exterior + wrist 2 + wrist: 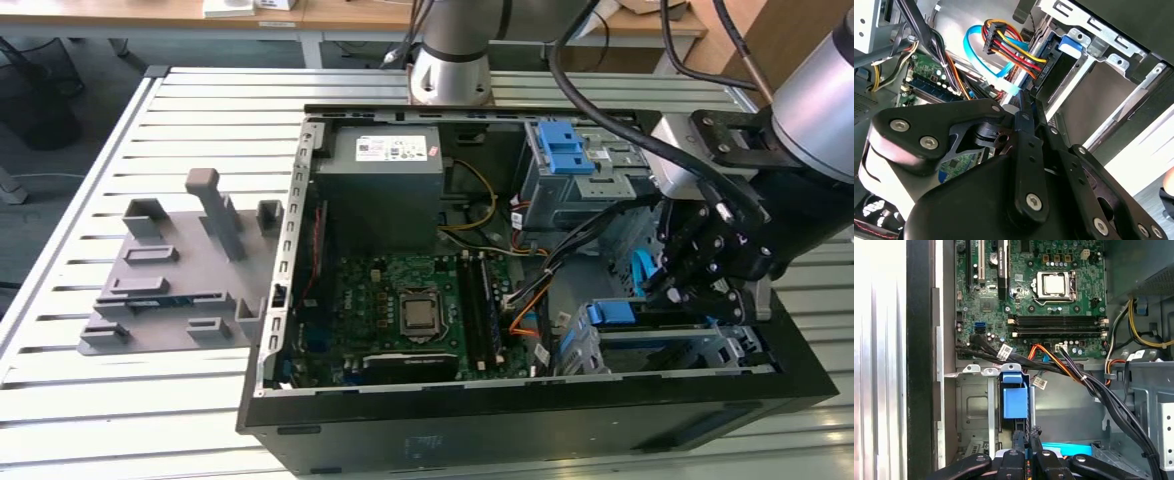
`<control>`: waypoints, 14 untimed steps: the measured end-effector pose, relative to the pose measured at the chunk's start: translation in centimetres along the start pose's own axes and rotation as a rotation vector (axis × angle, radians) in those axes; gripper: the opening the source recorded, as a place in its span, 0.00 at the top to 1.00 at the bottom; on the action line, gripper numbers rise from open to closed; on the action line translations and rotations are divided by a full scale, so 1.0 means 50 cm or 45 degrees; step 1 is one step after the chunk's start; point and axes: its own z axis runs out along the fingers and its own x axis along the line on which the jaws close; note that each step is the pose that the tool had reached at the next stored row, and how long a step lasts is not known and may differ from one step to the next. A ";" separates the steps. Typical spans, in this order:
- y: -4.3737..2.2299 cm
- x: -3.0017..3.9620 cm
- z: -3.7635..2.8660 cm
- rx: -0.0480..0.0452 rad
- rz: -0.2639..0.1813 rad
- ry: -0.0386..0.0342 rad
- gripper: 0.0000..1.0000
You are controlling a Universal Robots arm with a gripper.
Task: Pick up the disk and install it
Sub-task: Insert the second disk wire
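I am partway through the install: the disk [1069,447] is off the table and down inside the computer case [400,425], right at the drive cage [727,345]. My gripper [674,290] hangs over the cage. Its fingers [1019,450] are drawn close together, and I judge them clamped on the disk's blue-framed edge (the grip point itself is mostly hidden behind my own linkages). So the pick-up looks done and the seating under way: the blue edge lies within the cage, between its metal rails.

What this step calls for, as I read it, is squareness. The disk has to line up with the cage's slot and stay clear of the cable bundle [1114,405] that runs past the cage from the motherboard [1054,300].

The first wrist view shows the blue latch [1015,401] standing in the cage's metal bay beyond my fingertips, with the motherboard further off.

The second wrist view shows instead the blue data cable [976,55] and the multicoloured power connector [996,40], hanging near the cage's mouth and close to my fingertips.

The exterior view adds the whole layout. The power-supply box [394,160] sits well apart from the cage, across the case, and a grey fixture [174,270] lies outside the case on the far side from the cage.
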 end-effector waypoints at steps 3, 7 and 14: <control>0.000 0.000 0.002 -0.001 0.003 -0.0106 0.84; -0.004 0.000 0.004 -0.002 0.009 -0.0142 0.84; -0.009 0.000 0.006 -0.002 0.029 -0.0150 0.84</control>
